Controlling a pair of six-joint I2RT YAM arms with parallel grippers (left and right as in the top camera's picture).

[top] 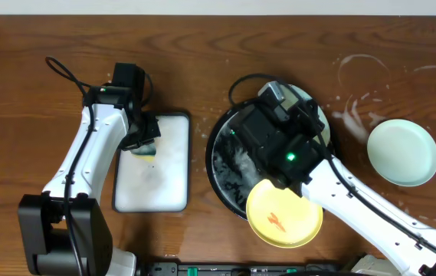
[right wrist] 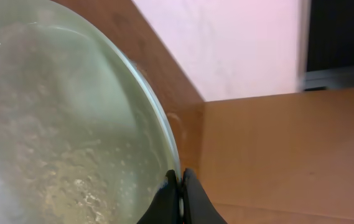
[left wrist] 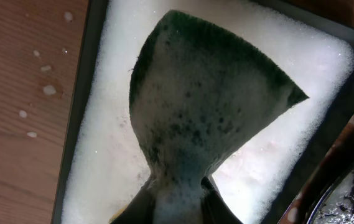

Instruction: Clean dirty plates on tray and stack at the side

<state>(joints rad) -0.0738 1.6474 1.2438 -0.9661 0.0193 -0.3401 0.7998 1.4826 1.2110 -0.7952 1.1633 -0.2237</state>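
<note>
The right gripper [right wrist: 180, 186] is pressed onto the rim of a wet mint-green plate [right wrist: 71, 124] held over the black tray [top: 211, 153]. The left gripper [left wrist: 175, 208] is pinched on the foamy green sponge [left wrist: 208, 106] above the white tray [top: 164, 188]. A second mint plate [top: 402, 152] is laid on the bare tabletop [top: 355, 46] at the right and looks clean, so about a third is judged done; the held one remains to be stacked, and the yellow plate [top: 284, 215], seen across the tray's near rim, remains smeared red-orange.
</note>
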